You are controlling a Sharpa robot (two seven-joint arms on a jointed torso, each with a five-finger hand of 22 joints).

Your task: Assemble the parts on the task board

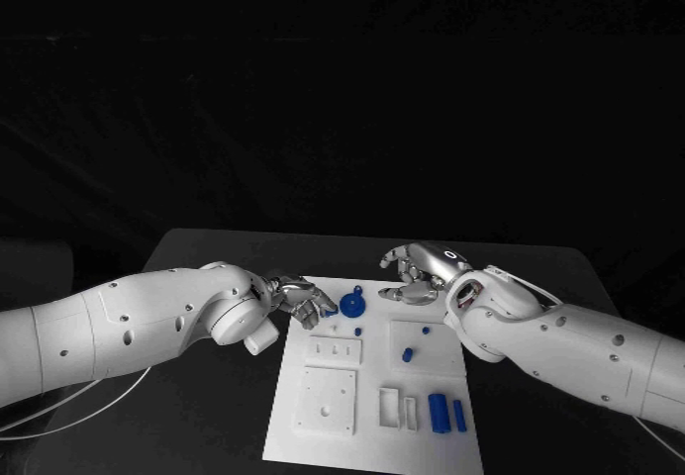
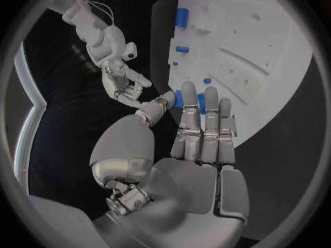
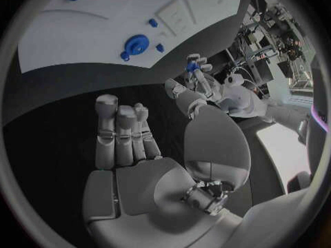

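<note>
Closest to the camera: two long blue parts (image 1: 440, 413) and (image 1: 459, 415), side by side and both pointing away from the robot, at the near end of the white task board (image 1: 329, 440). Farther up the board, three small blue bits by best count, at (image 1: 407, 353), (image 1: 357, 332) and (image 1: 426, 330). Then one round blue part (image 1: 352, 300) near the far edge. Just beside that round part, on its left: left hand (image 1: 303, 300), with its fingers (image 3: 198, 70) pinched on one more small blue part (image 3: 192, 66). Too small to tell which way its long side points. Looks like this held part is the one to put in next, so probably a short move to the right and down onto the board. Across from it, just beyond the far right corner of the board, above the black counter (image 1: 542, 262): right hand (image 1: 414, 272), fingers (image 3: 117, 132) partly curled close together, thumb off to the side, nothing in them. Left hand much nearer the round part than the right hand. Two hands, one board, seven blue parts counted in all.
</note>
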